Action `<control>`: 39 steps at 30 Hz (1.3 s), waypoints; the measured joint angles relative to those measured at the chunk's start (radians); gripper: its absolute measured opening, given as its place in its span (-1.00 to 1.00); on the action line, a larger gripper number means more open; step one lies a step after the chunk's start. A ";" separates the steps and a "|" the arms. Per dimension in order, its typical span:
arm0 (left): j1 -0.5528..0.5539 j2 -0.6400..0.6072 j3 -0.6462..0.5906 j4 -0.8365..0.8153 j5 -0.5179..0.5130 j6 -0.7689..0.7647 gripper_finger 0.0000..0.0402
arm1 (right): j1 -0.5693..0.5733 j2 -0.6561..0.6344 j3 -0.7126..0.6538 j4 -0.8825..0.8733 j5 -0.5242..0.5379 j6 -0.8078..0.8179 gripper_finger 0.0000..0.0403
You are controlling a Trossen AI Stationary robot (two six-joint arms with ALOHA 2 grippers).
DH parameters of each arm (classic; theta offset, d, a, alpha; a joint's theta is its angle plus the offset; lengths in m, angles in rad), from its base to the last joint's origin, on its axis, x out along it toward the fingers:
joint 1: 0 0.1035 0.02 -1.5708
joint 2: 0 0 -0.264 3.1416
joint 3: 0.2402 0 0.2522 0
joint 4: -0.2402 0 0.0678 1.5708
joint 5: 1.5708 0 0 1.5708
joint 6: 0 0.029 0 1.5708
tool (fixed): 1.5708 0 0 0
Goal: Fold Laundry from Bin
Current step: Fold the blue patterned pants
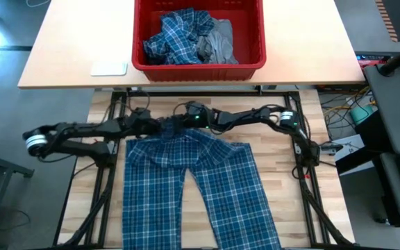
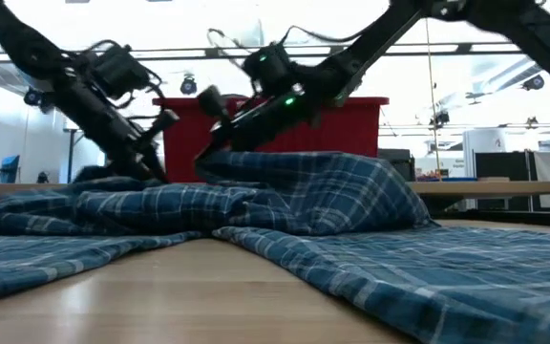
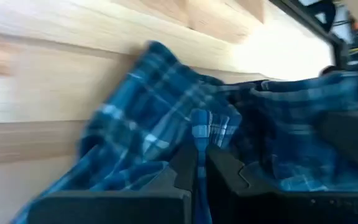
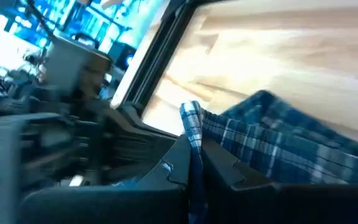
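Had both claws, left claw (image 1: 164, 127) and right claw (image 1: 180, 126), pinched on the plaid pants (image 1: 193, 187) waistband mid-frame; I figured pulling evenly would keep it flat on the bench (image 1: 283, 208).

Bin (image 1: 198, 68) behind trousers (image 1: 193, 191) on table (image 1: 290, 208), laundry (image 1: 186, 38) in bin.

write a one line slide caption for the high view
Both grippers, left and right, pinch the plaid pants' waistband.
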 joint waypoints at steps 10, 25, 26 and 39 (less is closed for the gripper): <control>0.083 -0.168 0.091 -0.526 -0.221 0.189 -1.00 | 0.050 0.241 0.417 -0.075 -0.004 -0.051 -0.94; 0.155 -0.222 0.010 -0.525 -0.135 0.167 -1.00 | 0.050 0.497 0.781 -0.111 -0.002 0.098 -0.94; 0.163 -0.239 0.010 -0.521 -0.134 0.168 -1.00 | 0.050 0.497 0.781 -0.112 -0.002 0.101 -0.94; 0.186 -0.367 -0.072 -0.508 -0.001 0.128 -0.97 | 0.030 0.497 0.780 -0.124 -0.046 0.117 -0.30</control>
